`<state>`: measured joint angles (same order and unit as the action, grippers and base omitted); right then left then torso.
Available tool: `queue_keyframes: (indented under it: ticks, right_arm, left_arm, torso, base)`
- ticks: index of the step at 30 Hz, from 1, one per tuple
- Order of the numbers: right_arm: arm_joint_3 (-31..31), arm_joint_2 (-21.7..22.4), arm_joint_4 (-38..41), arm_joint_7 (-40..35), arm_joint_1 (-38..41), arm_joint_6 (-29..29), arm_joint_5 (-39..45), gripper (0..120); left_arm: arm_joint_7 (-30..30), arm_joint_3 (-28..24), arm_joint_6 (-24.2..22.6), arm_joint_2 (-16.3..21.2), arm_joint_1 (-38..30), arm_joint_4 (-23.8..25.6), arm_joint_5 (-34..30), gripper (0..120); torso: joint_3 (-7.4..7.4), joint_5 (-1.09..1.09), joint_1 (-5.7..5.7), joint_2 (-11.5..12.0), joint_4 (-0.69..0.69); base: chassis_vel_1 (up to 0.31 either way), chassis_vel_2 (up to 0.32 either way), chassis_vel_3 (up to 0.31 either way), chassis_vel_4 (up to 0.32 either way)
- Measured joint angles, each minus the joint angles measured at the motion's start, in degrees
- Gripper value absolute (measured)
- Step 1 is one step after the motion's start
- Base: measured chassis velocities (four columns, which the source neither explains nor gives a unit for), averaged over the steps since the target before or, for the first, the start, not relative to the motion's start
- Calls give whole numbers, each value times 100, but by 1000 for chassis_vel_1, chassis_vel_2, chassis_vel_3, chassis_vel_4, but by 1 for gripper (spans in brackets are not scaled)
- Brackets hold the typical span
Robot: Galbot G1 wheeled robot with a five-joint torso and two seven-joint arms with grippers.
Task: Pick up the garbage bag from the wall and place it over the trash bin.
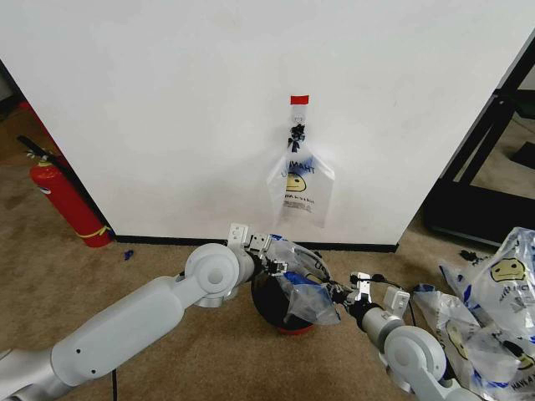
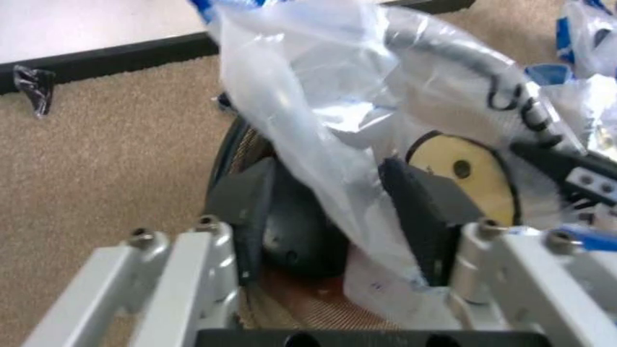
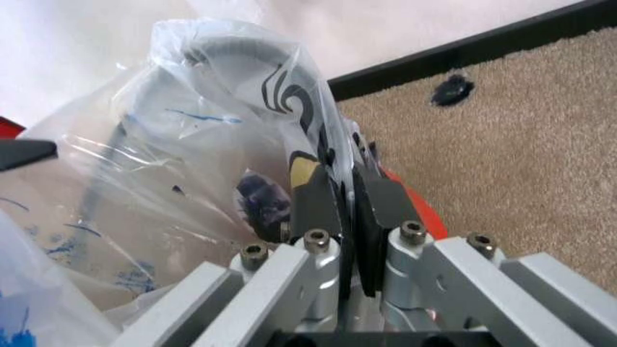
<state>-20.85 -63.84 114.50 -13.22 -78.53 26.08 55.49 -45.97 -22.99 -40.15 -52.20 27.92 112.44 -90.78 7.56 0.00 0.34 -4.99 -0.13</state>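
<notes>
The garbage bag [image 1: 303, 288] is lying draped over the trash bin [image 1: 280, 311] near the wall [image 1: 167, 100]. The left gripper [image 2: 337, 217] is closing around a fold; the right gripper [image 3: 349, 217] is pinching film. Light, limp and slippery, it likely needs rim-edge holds.

One trash bin [image 1: 280, 305] stands on the carpet. One garbage bag [image 1: 303, 284] is draped over it. One like bag [image 1: 299, 188] dangles from one black hook [image 1: 297, 131] on the wall [image 1: 167, 100], under one red tape mark [image 1: 299, 99]. One heap of smiley bags [image 1: 489, 313] lies at the right; how many it holds cannot be told. One red fire extinguisher [image 1: 63, 196] stands at the left. Two arms reach in, each with one hand: the left hand [image 1: 269, 251] and the right hand [image 1: 344, 294].
</notes>
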Motion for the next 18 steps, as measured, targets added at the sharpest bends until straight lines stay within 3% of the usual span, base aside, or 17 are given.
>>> queue_keyframes:
  ticks: [11, 18]
  right_arm:
    - [-88, -32, 39, 75, -53, -86, 102, 0]
    - [-126, -112, 39, 176, -133, -168, 102, 0]
  left_arm:
    - [30, -2, 24, 60, 110, 13, 70, 3]
    - [43, 100, 43, 142, 145, 33, 92, 0]
  torso:
    - [0, 0, 0, 0, 0]
    - [0, 0, 0, 0, 0]
  base:
    - [0, 0, 0, 0]
    - [0, 0, 0, 0]
